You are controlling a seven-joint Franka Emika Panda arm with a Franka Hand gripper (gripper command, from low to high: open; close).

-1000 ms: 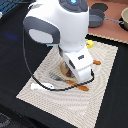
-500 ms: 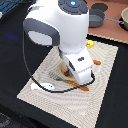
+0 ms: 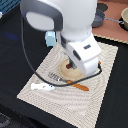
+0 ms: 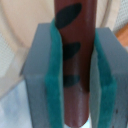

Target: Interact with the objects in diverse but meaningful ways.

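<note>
In the wrist view my gripper (image 4: 75,95) is shut on the dark-brown stick (image 4: 74,45), which lies level between the green pads (image 4: 52,85). In the exterior view the arm hangs over the tan round plate (image 3: 65,74) and partly hides the gripper and the stick. The pale-blue faceted block (image 3: 50,38) sits on the dark table beyond the mat's far corner. The small white oblong piece (image 3: 42,86) lies on the mat near its front left. The yellow packet is out of view.
A striped beige mat (image 3: 95,107) covers the dark table. A fork (image 3: 54,76) and an orange-handled utensil (image 3: 81,86) lie by the plate. Grey pots (image 3: 102,14) stand at the back on the exterior view's right.
</note>
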